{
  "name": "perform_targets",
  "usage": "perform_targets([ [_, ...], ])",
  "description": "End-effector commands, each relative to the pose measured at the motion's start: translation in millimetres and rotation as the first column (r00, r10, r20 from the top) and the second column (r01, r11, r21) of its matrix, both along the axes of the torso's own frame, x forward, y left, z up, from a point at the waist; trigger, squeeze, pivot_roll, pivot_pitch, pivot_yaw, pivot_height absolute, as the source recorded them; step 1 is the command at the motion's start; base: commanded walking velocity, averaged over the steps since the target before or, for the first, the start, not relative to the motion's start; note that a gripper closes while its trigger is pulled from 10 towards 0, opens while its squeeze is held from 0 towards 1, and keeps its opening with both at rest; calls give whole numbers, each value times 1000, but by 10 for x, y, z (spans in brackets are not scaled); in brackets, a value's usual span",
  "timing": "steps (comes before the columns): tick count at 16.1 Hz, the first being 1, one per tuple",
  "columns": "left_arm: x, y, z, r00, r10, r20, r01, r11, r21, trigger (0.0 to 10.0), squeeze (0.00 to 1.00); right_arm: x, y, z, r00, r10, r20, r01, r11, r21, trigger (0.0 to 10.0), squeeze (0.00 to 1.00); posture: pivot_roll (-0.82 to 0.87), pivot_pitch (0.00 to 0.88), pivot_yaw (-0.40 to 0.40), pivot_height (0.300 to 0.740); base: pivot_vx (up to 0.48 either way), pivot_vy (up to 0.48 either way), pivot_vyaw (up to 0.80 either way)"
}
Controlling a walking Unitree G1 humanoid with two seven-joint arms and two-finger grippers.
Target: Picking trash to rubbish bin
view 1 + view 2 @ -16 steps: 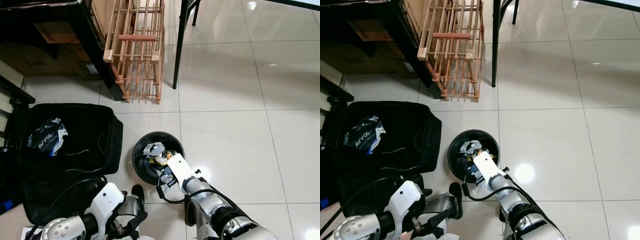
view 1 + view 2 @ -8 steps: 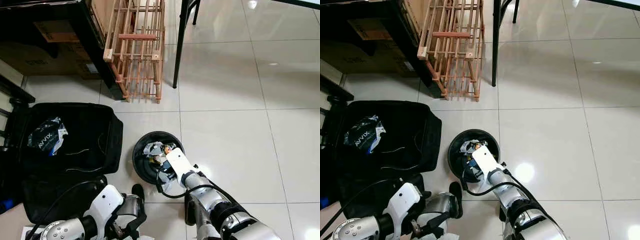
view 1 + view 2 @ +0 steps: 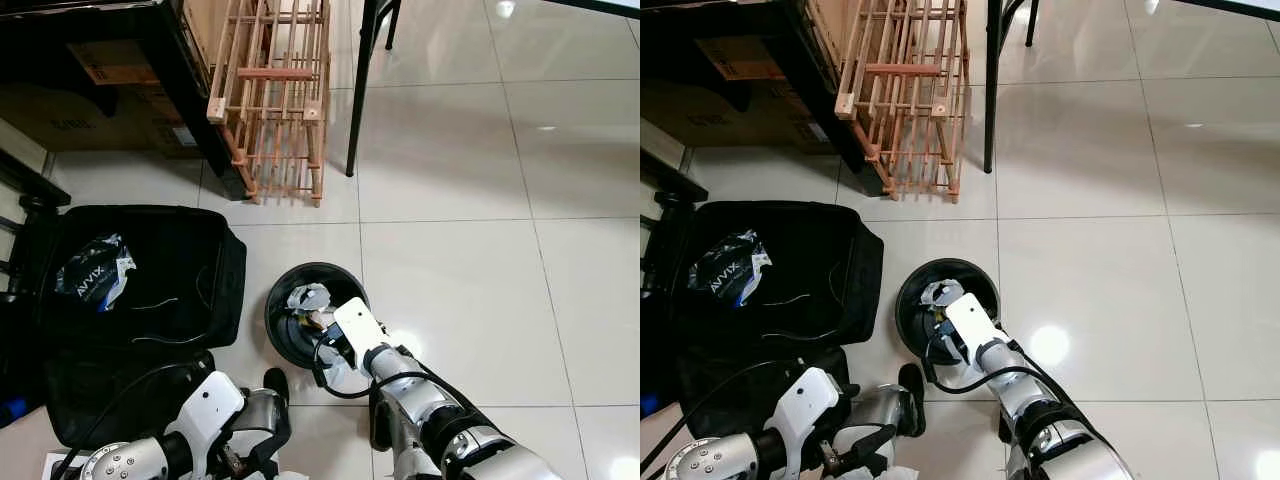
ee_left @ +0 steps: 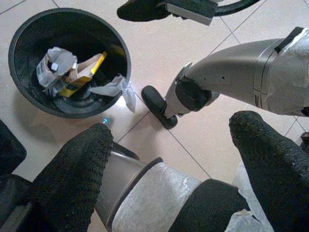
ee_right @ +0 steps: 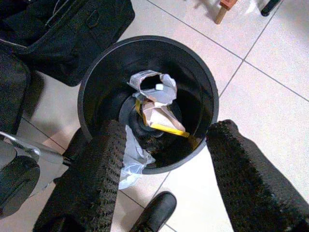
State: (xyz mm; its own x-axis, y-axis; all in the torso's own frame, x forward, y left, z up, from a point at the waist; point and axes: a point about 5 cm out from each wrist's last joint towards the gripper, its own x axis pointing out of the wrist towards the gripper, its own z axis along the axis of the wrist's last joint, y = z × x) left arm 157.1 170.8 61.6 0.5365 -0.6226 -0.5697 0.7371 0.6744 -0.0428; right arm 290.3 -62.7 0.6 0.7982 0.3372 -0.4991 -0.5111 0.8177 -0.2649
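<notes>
Open tiled floor (image 3: 470,180) right of the black bin (image 3: 283,335) gives free passage, while the open black suitcase (image 3: 150,290) crowds its left, wooden rack (image 3: 270,100) and table leg (image 3: 358,90) stand beyond.

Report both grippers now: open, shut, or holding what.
Left gripper: open, holding nothing, low beside the bin.
Right gripper: open and empty, over the bin's mouth, with crumpled trash lying inside.

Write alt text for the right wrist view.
The open right gripper hovers over a round black bin on pale floor tiles, holding crumpled paper and a yellow-edged carton. A black bag lies beside the bin.
</notes>
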Motion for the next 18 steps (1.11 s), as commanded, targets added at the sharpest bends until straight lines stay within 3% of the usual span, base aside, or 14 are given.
perform_targets([
  [1, -74, 25, -82, 999, -2, -43, 3, 1000, 16, 10000, 0, -123, 11, -121, 998, 2, -55, -2, 1000, 3, 10000, 1000, 264, 444, 63, 740, 0, 0, 0],
  [5, -44, 22, -94, 999, -5, -36, 5, 1000, 15, 10000, 0, -97, -4, -95, 999, -3, -36, 3, 1000, 6, 10000, 1000, 259, 432, 62, 740, 0, 0, 0],
  [6, 13, 3, -75, 1000, -4, -19, 4, 1000, 6, 10000, 0, -40, -59, -43, 1000, -22, 9, 22, 1000, 5, 10000, 937, 249, 416, 59, 740, 0, 0, 0],
  [8, 90, -20, -57, 1000, -5, 2, 5, 1000, -4, 10000, 0, 22, -128, 17, 998, -49, 46, 48, 999, 10, 10000, 675, 233, 391, 54, 740, 0, 0, 0],
  [9, 197, -49, -53, 1000, -5, 27, 5, 1000, -11, 10000, 0, 88, -222, 98, 992, -80, 100, 78, 997, 24, 10000, 0, 216, 365, 49, 740, 0, 0, 0],
  [13, 504, -121, -16, 995, 11, 99, -8, 999, -32, 10000, 0, 143, -439, 279, 952, -212, 219, 190, 975, 117, 10000, 0, 184, 276, 52, 740, 0, 0, 0],
  [15, 591, -142, -13, 993, 16, 119, -11, 999, -37, 10000, 0, 164, -497, 355, 934, -253, 254, 222, 964, 146, 10000, 0, 165, 240, 56, 740, 0, 0, 0],
  [18, 826, -204, 24, 981, 52, 186, -41, 997, -62, 10000, 0, 232, -710, 616, 859, -381, 341, 321, 921, 220, 10000, 0, 117, 166, 61, 740, 0, 0, 0],
])
